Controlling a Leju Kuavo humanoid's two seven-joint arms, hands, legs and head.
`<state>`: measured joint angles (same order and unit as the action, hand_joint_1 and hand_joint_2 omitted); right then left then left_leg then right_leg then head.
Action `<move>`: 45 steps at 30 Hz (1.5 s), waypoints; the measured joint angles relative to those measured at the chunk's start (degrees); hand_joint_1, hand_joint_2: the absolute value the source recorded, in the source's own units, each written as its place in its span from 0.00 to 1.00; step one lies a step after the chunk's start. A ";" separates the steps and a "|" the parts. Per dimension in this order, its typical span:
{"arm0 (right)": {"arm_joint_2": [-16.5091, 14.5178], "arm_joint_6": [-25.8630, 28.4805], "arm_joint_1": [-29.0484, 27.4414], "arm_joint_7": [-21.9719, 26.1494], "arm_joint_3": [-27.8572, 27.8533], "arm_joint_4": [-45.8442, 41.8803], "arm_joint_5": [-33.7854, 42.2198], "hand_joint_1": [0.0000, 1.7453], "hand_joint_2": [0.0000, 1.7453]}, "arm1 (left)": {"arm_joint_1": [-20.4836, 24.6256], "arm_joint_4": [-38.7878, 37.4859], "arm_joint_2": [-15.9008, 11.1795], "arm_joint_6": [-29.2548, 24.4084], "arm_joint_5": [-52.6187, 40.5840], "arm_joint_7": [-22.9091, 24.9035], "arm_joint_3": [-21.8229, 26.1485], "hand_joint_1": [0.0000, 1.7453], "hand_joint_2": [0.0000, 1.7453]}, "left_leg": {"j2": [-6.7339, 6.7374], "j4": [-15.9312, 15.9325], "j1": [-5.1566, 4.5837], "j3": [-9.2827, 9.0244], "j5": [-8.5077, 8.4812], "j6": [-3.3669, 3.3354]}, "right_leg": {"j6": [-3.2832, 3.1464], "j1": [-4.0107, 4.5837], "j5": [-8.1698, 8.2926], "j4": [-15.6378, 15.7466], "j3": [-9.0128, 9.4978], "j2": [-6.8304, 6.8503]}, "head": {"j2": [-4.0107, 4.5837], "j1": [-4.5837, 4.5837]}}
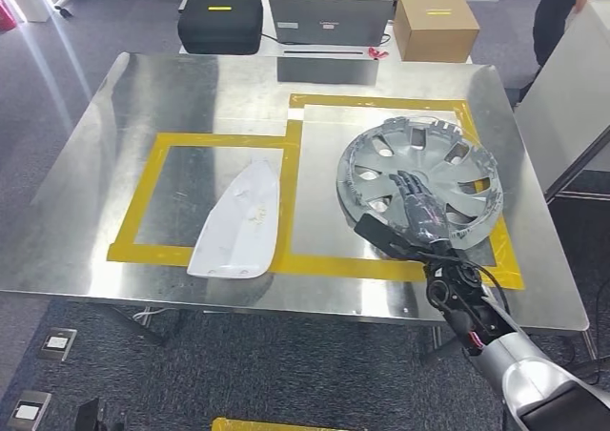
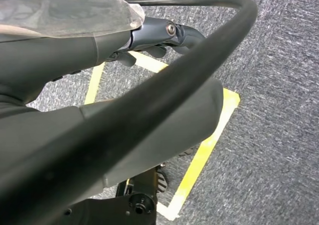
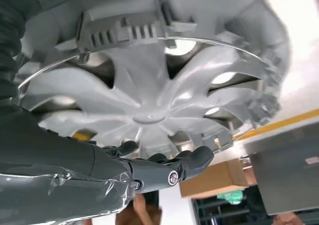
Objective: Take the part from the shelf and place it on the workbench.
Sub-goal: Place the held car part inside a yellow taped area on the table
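Currently the wheel cover (image 1: 418, 177), grey, inner face up with its wire ring and clips showing, lies in the right-hand yellow-taped frame (image 1: 294, 259) on the steel workbench (image 1: 93, 154), flat. Right hand (image 1: 416, 207) is on it: dark fingers (image 1: 408, 188) reach forward over the near rim and lie along the spokes toward the hub, thumb low at the near edge. In the right wrist view the fingertips (image 3: 197, 158) sit just off the hub face, extended rather than curled; whether the near rim is pinched against the thumb I cannot tell. Key relation: cover lies straight ahead of and under the fingers, disc roughly flat, no long axis to speak of. Left hand (image 2: 158, 41) hangs by the floor, well apart from the bench; its fingers look loosely bent around nothing. White panel (image 1: 238, 223) occupies the left frame. Judgement: placement nearly done; letting go and drawing straight back toward the body seems the likely remaining step
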<state>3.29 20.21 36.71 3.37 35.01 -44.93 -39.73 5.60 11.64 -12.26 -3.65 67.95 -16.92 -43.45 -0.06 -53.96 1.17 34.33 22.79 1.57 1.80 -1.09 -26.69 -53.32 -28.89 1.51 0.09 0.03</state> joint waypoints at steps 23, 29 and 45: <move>0.71 -21.68 -10.44 24.57 -5.74 -33.80 62.68 0.00 0.00 | -0.28 -0.02 -0.03 -0.55 1.75 -0.05 0.00 0.00 0.00 | 0.12 0.00 0.05 -0.25 0.09 0.09 | -0.04 0.00 -0.12 0.02 0.15 -0.06 | 0.00 0.16; 0.83 -22.51 -15.57 26.69 -5.15 -41.89 59.09 0.00 1.00 | -0.29 -0.02 -0.07 -0.81 2.05 -0.18 0.00 0.00 0.00 | 0.13 0.01 0.05 -0.26 0.12 0.10 | -0.03 0.01 -0.14 0.02 0.17 -0.06 | 0.01 0.08; 1.82 -20.26 -28.43 34.06 -5.69 -56.03 53.97 0.00 0.00 | -0.40 0.00 -0.11 -0.98 2.62 -0.30 0.00 0.00 0.00 | 0.60 1.87 0.35 -2.31 0.28 -1.55 | 0.78 -0.36 -1.92 -1.78 -0.02 -0.64 | 0.00 -0.11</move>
<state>5.11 -0.04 8.28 37.42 29.32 -100.95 14.23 5.20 11.64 -12.37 -4.63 70.57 -17.22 -43.45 0.54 -52.08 1.52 32.02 23.07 0.02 2.58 -1.45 -28.61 -55.11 -28.91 0.87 0.09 -0.08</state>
